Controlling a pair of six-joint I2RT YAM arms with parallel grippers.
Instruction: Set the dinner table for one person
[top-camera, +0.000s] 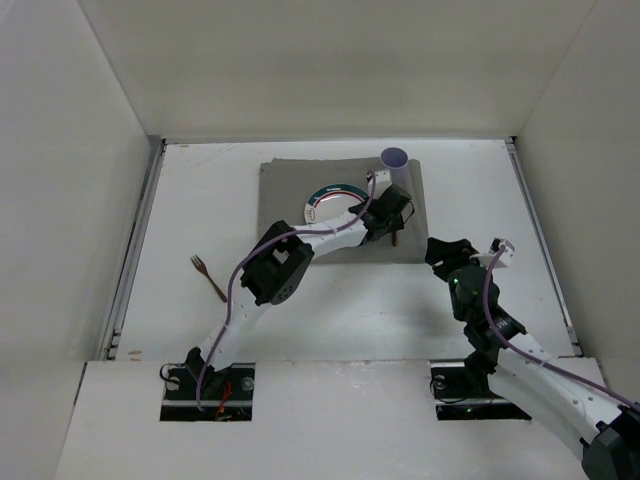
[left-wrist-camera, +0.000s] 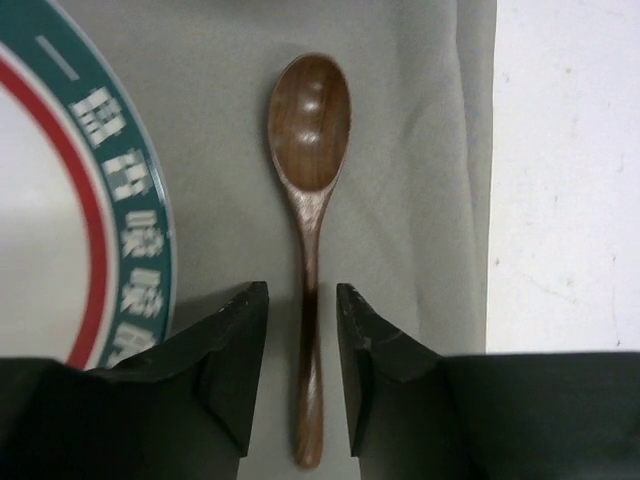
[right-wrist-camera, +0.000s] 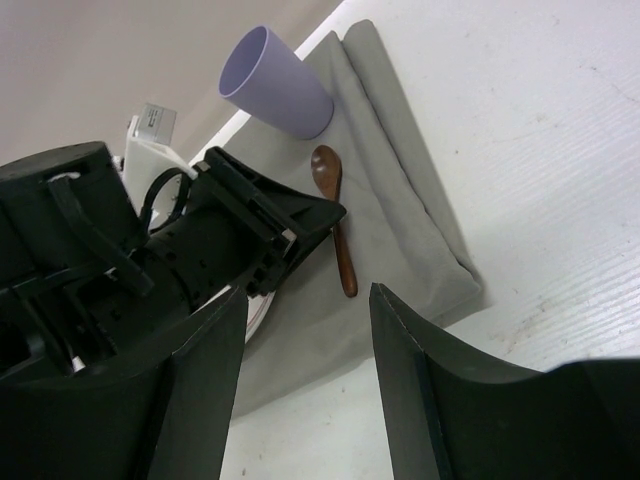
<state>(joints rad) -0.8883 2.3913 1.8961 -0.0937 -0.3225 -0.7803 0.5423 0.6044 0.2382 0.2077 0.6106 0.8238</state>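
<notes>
A brown wooden spoon (left-wrist-camera: 310, 150) lies on the grey placemat (left-wrist-camera: 420, 150), just right of the white plate with a teal and red rim (left-wrist-camera: 70, 200). My left gripper (left-wrist-camera: 302, 300) is open. Its fingers stand on either side of the spoon's handle with a small gap on each side. From above, the left gripper (top-camera: 396, 228) is at the placemat's right part (top-camera: 290, 180), beside the plate (top-camera: 335, 203). My right gripper (right-wrist-camera: 308, 300) is open and empty over the white dinner table (right-wrist-camera: 540, 130), near the placemat's near right corner. It also shows in the top view (top-camera: 440, 250).
A purple cup (top-camera: 395, 160) stands at the placemat's far right corner and also shows in the right wrist view (right-wrist-camera: 275, 82). A fork (top-camera: 208, 277) lies on the tabletop (top-camera: 200, 200) at the left. Metal rails run along both side edges.
</notes>
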